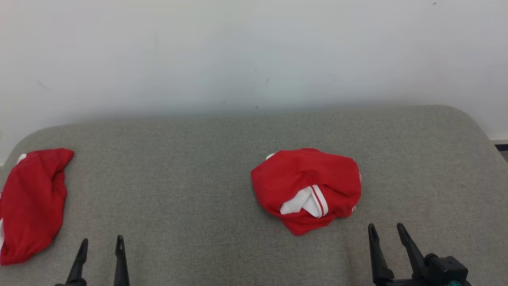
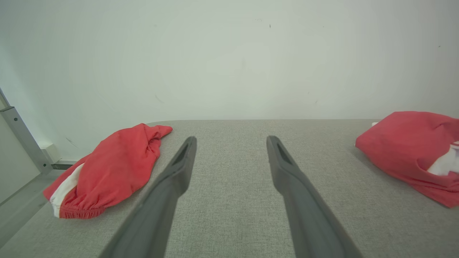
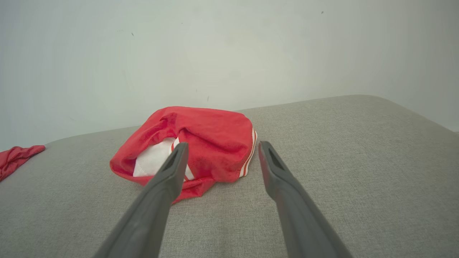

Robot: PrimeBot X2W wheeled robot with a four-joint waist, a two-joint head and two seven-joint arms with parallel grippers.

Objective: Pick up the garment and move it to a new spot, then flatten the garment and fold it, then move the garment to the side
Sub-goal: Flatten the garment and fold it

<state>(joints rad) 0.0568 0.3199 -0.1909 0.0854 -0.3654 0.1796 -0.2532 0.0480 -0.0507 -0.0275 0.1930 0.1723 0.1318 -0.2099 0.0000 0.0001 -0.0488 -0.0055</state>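
The garment [image 1: 305,186] lies crumpled in a rounded heap a little right of the desk's [image 1: 178,178] middle, well in from its far edge. It is thin red knit with a white panel [image 1: 295,204] and red-and-white striped trim showing at the side nearest the desk's front. It looks light, soft and limp: it should sag and stretch out of shape when lifted, and a pinch on a loose outer fold may peel off one layer and leave the rest behind. The better hold is probably a thick gathered fold or the striped hem, which looks firmer; two holds set apart would help spread it flat.

The desk wears a grey woven cover, matte and slightly rough, with rounded corners, so the cloth may drag on it rather than slide.

The right claw [image 1: 385,226] hovers at the desk's front edge, right of middle, released and empty, apart from the heap. The left claw [image 1: 101,240] is at the front edge toward the left, likewise spread and empty.

A second garment [image 1: 31,202], red and elastic-hemmed, lies at the desk's left edge. A plain pale wall [image 1: 238,51] rises behind the desk.
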